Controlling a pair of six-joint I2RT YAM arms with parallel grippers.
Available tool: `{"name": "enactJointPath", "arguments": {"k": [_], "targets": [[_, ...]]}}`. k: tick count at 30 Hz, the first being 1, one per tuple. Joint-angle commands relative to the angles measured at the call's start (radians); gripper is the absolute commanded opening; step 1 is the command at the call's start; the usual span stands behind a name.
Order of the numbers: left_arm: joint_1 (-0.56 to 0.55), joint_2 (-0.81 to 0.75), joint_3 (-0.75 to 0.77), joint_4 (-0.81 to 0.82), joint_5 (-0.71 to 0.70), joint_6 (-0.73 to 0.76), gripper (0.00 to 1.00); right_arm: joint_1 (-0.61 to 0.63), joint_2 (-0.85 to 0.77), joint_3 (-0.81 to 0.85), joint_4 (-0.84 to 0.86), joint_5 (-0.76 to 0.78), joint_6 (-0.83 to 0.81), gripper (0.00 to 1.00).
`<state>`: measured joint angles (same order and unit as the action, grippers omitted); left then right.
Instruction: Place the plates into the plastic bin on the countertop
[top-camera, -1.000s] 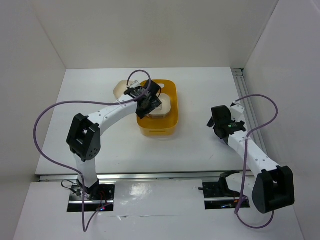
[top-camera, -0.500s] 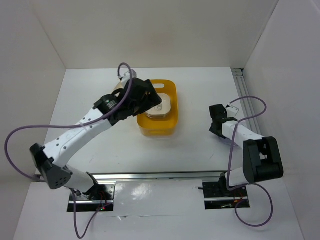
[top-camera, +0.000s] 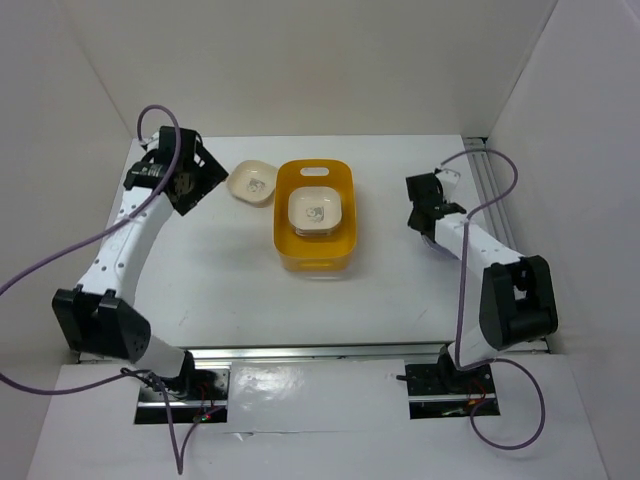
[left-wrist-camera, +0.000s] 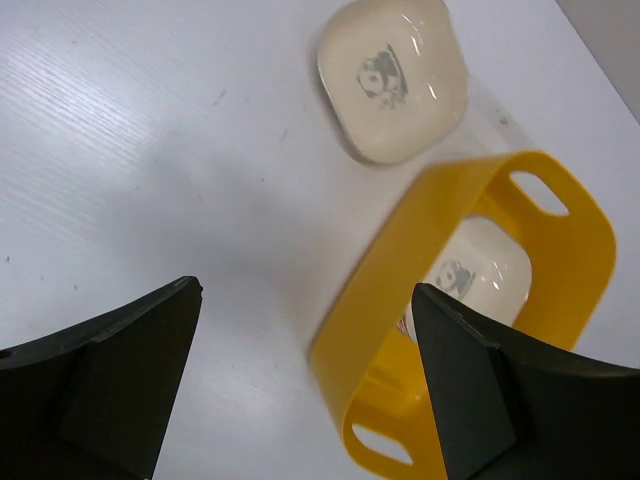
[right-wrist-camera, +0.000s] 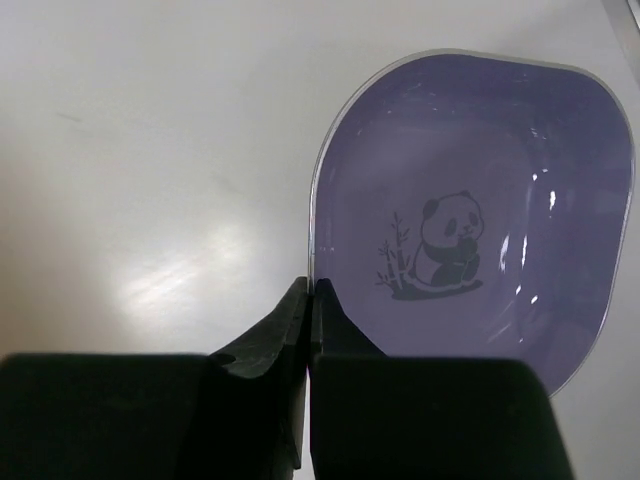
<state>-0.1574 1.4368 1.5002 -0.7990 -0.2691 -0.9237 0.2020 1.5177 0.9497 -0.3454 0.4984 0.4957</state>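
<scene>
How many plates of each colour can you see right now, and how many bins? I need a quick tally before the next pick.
Cream plates: at least 3
Lavender plate: 1
Plastic bin: 1
Total: at least 5
The rim of another plate shows beneath the cream plate inside the bin.

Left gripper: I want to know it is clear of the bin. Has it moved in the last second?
Yes. The left gripper has swung left, from above the plastic bin to past the cream plate beside it, fingers open.
</scene>
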Motion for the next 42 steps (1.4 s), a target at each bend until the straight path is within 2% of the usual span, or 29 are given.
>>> {"name": "enactJointPath", "arguments": {"k": [1, 4, 5, 8, 9, 12, 15, 19, 25, 32, 38, 39, 41, 42], "targets": [[0.076, 0.098, 0.083, 0.003, 0.105, 0.057, 1.00, 0.065, -0.056, 0.218, -0.039, 0.000, -0.049, 0.00], [0.126, 0.235, 0.092, 0.058, 0.172, 0.074, 1.00, 0.157, -0.045, 0.338, -0.052, 0.000, -0.101, 0.00], [0.163, 0.276, 0.101, 0.087, 0.250, 0.074, 1.00, 0.175, -0.024, 0.409, -0.052, -0.062, -0.138, 0.00], [0.174, 0.424, 0.152, 0.122, 0.278, 0.074, 1.00, 0.269, 0.024, 0.518, -0.052, -0.095, -0.160, 0.00], [0.174, 0.453, 0.166, 0.162, 0.287, 0.074, 1.00, 0.296, 0.079, 0.612, -0.081, -0.095, -0.160, 0.00], [0.156, 0.577, 0.265, 0.185, 0.271, 0.098, 1.00, 0.408, 0.191, 0.769, -0.124, -0.080, -0.146, 0.00], [0.134, 0.678, 0.366, 0.185, 0.213, 0.137, 1.00, 0.523, 0.293, 0.852, -0.136, -0.069, -0.111, 0.00], [0.144, 0.777, 0.425, 0.185, 0.212, 0.157, 1.00, 0.606, 0.441, 0.919, -0.145, -0.026, -0.088, 0.00], [0.162, 0.887, 0.496, 0.172, 0.223, 0.195, 1.00, 0.654, 0.630, 1.018, -0.185, 0.051, -0.065, 0.00], [0.171, 0.932, 0.535, 0.181, 0.246, 0.217, 1.00, 0.654, 0.674, 1.060, -0.185, 0.071, -0.054, 0.00], [0.180, 0.979, 0.566, 0.190, 0.278, 0.217, 1.00, 0.663, 0.705, 1.110, -0.185, 0.081, -0.074, 0.15], [0.180, 0.979, 0.566, 0.190, 0.278, 0.217, 1.00, 0.663, 0.705, 1.121, -0.196, 0.091, -0.074, 0.28], [0.180, 1.001, 0.566, 0.202, 0.289, 0.226, 1.00, 0.672, 0.723, 1.158, -0.217, 0.115, -0.085, 0.62], [0.180, 1.001, 0.566, 0.202, 0.298, 0.226, 1.00, 0.672, 0.723, 1.169, -0.233, 0.115, -0.085, 0.75]]}}
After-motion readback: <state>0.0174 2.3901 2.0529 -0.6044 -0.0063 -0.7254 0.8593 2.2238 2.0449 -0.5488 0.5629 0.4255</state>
